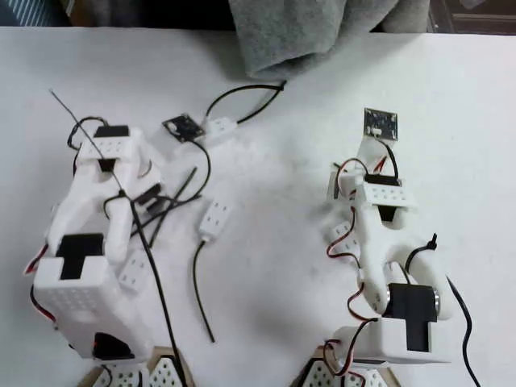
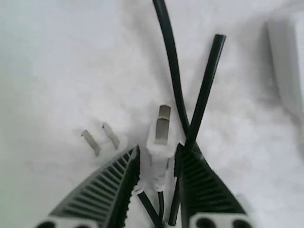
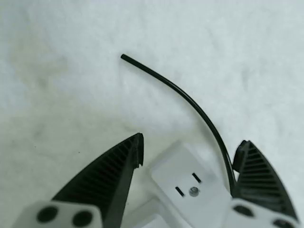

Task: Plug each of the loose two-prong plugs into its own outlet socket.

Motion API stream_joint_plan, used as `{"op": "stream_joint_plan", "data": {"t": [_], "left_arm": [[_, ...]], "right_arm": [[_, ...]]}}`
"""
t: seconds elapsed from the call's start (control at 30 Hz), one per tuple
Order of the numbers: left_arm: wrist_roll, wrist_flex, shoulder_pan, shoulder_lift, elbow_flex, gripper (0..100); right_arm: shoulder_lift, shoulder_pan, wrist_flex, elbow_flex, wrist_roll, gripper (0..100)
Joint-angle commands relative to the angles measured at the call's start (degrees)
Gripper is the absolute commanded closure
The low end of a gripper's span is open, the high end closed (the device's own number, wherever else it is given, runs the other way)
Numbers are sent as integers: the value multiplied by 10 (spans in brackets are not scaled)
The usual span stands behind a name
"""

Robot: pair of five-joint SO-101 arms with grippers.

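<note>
Pinching a plug (image 2: 159,142) prongs-first, likely for aiming, the left jaws grip tight; the right jaws stand open around a socket (image 3: 190,184).

A white desk (image 1: 274,306) is spread across the whole scene. A grey cloth (image 1: 310,32) is draped over its far edge, a little right of the middle, and a rounded fold of it is laid on the desk surface. Beyond the far edge, a dark strip of room is seen.
</note>
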Motion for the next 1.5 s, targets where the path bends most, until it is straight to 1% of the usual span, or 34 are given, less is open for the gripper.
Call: {"op": "stream_joint_plan", "data": {"t": [0.0, 0.1, 0.33, 0.47, 0.57, 0.7, 0.83, 0.93, 1.03, 1.07, 1.17, 1.23, 1.33, 1.47], "left_arm": [[4, 4, 7, -20, -2, 867], [5, 4, 7, -21, -2, 901], [10, 4, 7, -21, -6, 906], [40, 5, 7, -32, -21, 906], [48, 25, 22, -73, -26, 906], [52, 75, 57, -152, -24, 914], [71, 124, 89, -213, -18, 924], [69, 125, 98, -241, 16, 925], [69, 75, 73, -255, 41, 910], [69, 60, 58, -254, 44, 881], [70, 25, 22, -249, 55, 751], [69, -3, 10, -238, 70, 695], [69, -53, 5, -207, 93, 701], [68, -89, 9, -143, 92, 758]], "right_arm": [[-3, 1, -9, -4, -4, 693], [-3, 1, -9, -4, -4, 693], [-3, 1, -9, -4, -4, 693], [-3, 0, -10, -4, -4, 693], [-3, 0, -21, -3, -4, 693], [-3, 0, -21, -3, -4, 693], [-3, 0, -21, -3, -4, 693], [-3, 0, -21, -3, -4, 693], [-3, 0, -20, -2, -4, 693], [-3, 0, -19, -2, -4, 693], [-3, 1, -18, -2, -4, 693], [-3, 1, -18, -2, -4, 693], [-3, 1, -18, -2, -4, 693], [-3, 1, -19, -2, -4, 693]]}}
